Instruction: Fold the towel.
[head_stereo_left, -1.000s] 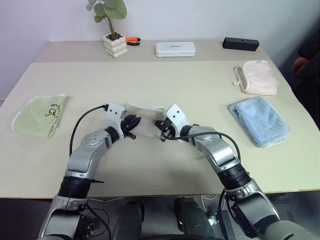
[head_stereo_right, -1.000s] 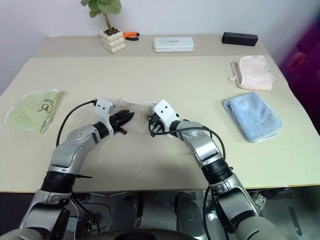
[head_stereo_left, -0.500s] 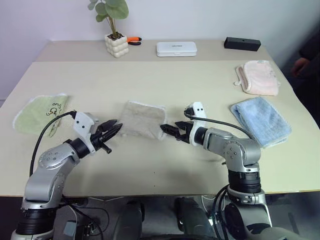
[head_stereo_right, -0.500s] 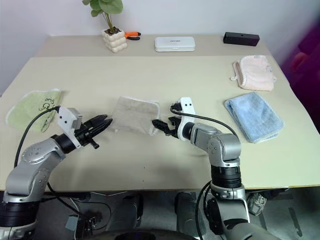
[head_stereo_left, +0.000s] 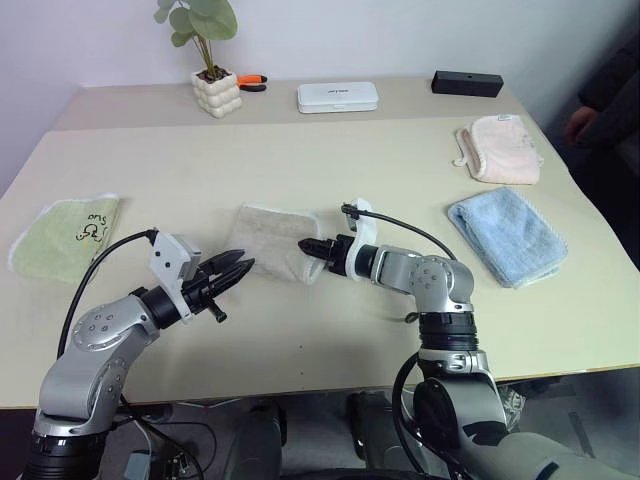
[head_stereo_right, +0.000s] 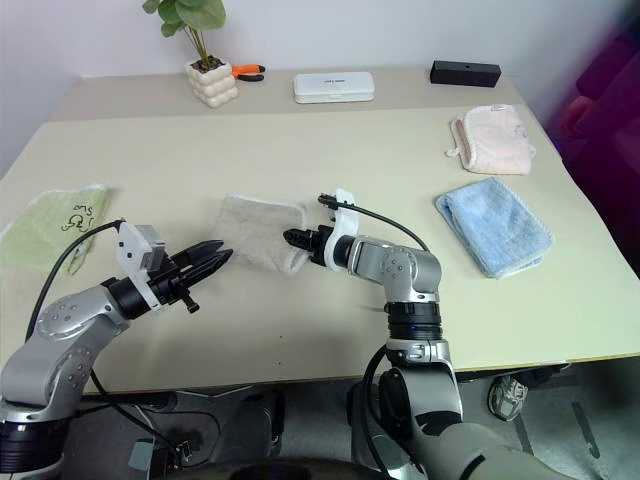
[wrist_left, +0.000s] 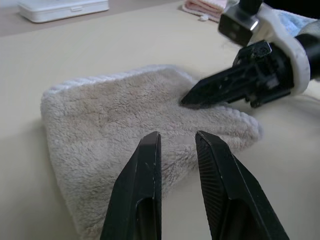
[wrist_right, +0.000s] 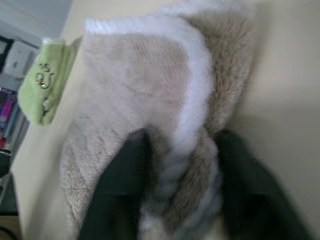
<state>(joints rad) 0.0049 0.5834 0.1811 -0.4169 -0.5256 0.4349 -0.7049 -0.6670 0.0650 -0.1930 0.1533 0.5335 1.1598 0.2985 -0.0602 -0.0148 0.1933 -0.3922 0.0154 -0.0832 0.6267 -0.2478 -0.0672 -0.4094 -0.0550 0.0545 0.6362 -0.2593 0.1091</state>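
Big matte beige table carries everything. The beige terry towel with white stitched edging lies folded at table centre, fluffy pile, soft rounded rectangle, one corner w/ white trim bunched toward the right arm. Light blue folded towel and pink cloth sit well apart on the right, pale green lettered cloth on the left.

Right gripper has black fingers closing around the towel's right end. Left gripper hovers just beside the towel, fingers a narrow gap apart, holding nothing.

Risk, my guess: terry is limp and thick, so a one-sided pull could drag the whole stack or unroll the layers; a thin pinch may slip off the pile.
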